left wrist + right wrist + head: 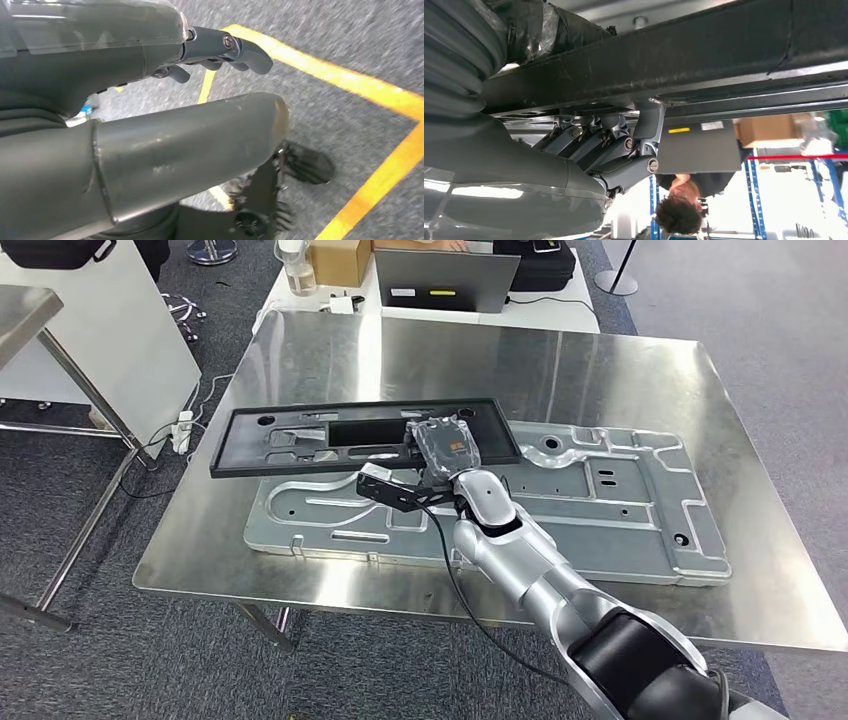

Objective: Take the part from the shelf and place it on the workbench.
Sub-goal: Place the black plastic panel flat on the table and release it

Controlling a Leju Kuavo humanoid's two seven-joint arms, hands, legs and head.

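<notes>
The part is a long black rectangular frame (300,438) with cut-outs. My right hand (449,447) grips its near long edge and holds it slightly tilted, just above the workbench (600,370). In the right wrist view my fingers (616,150) curl around the edge of the black frame (724,55). My left hand (150,145) hangs over grey carpet with yellow floor lines; its fingers (225,47) are apart from the thumb and it holds nothing.
A large stamped silver metal panel (600,500) lies on the steel workbench under the frame. Behind it a white table carries a laptop (445,280), a cardboard box (340,260) and a bottle (297,268). A person (681,200) sits behind the laptop. Another steel table (25,310) stands at left.
</notes>
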